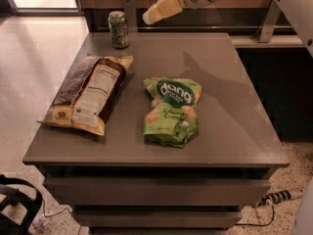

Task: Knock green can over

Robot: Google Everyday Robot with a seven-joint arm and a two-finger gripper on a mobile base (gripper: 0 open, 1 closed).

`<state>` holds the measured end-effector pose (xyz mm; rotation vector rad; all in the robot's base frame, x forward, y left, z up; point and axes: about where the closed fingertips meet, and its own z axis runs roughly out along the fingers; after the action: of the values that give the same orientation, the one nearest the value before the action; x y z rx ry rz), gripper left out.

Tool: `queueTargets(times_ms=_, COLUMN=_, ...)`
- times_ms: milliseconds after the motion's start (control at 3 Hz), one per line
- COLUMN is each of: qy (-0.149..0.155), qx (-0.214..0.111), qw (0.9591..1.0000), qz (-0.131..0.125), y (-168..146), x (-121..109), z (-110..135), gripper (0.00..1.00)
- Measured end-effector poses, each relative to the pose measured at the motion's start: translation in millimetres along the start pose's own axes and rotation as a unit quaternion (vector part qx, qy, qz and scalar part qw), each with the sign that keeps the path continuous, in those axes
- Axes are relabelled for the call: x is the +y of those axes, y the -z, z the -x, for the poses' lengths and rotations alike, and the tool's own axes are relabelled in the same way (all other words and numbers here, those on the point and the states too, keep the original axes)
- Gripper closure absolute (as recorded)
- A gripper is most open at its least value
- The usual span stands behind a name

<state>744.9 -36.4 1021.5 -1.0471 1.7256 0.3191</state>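
The fingers [164,8] of the gripper [148,17] were empty. They were hanging near the top of the green can [119,29], which stood upright at the surface's [220,121] far corner. I judged it was poised for a sideways shove.

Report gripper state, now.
Gripper: open or closed cannot be told; hangs above the table's far edge, beside the upright green can, not touching it.
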Motion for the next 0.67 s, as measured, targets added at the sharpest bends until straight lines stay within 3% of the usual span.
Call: queueTargets(times_ms=667, qy=-0.028, qx=-0.019, qw=0.9994, qz=0.008, y=-60, x=6, z=6, gripper=0.00)
